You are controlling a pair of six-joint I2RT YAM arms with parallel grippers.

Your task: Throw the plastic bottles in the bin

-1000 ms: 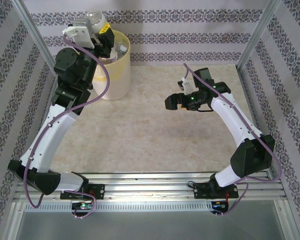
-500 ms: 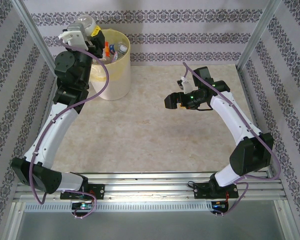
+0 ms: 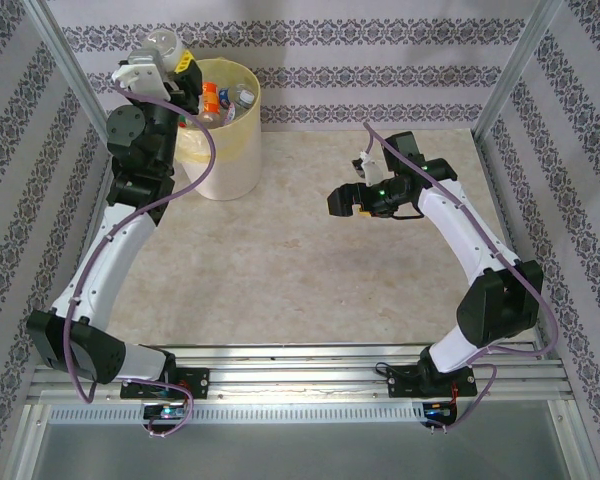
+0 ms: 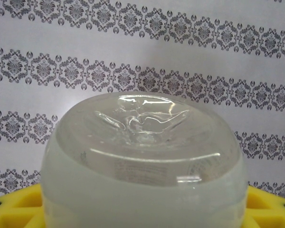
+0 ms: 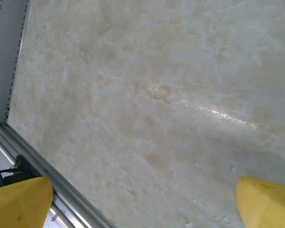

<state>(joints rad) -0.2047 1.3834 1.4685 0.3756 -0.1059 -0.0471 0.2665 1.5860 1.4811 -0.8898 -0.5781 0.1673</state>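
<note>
clear plastic bottle clamped base-out in left gripper, held high; bin mouth below and to right of gripper. risk if released here: fall outside rim, caused by sideways offset. right gripper spread wide, empty, above bare table.

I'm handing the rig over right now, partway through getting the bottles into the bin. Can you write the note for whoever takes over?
Left gripper: shut on a clear bottle, raised at the far-left rim of the bin.
Right gripper: open and empty, hovering above the table, to the right of the bin.
Done: several bottles lie inside the lined bin.
Left to do: bring the held bottle over the opening and release it. It is the one bottle I can see outside the bin.
</note>
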